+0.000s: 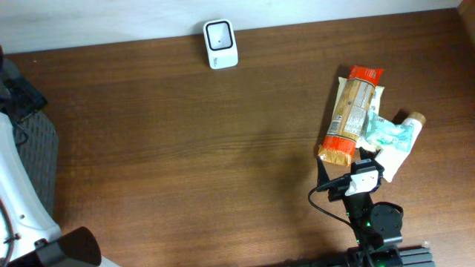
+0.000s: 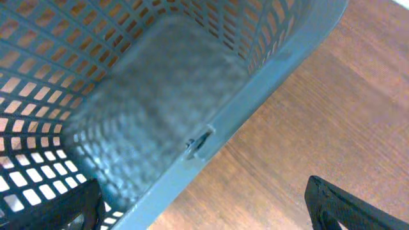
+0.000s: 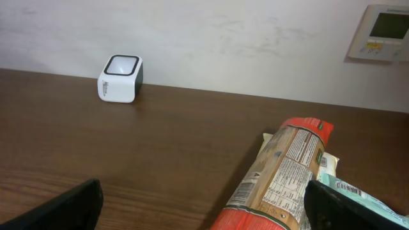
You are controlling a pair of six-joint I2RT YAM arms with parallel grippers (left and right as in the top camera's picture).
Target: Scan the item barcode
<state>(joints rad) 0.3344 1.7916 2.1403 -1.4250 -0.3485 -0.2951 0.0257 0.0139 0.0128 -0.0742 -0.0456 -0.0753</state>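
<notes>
A long cracker packet [image 1: 352, 113] with red ends lies at the right of the table, label side up. Its barcode [image 3: 241, 191] shows near the red lower end in the right wrist view. A teal wrapper lies against the packet's right side. The white scanner [image 1: 220, 44] with a black window stands at the table's far edge, also the scanner [image 3: 119, 78] in the right wrist view. My right gripper [image 3: 208, 211] is open just short of the packet's [image 3: 287, 172] near end, holding nothing. My left gripper [image 2: 201, 214] is open over the basket's rim, empty.
A grey mesh basket [image 2: 243, 112] sits at the table's left edge, the same basket [image 1: 35, 152] in the overhead view. The white wall runs behind the table, with a wall panel [image 3: 382, 30] at the upper right. Bare brown wood lies between scanner and packet.
</notes>
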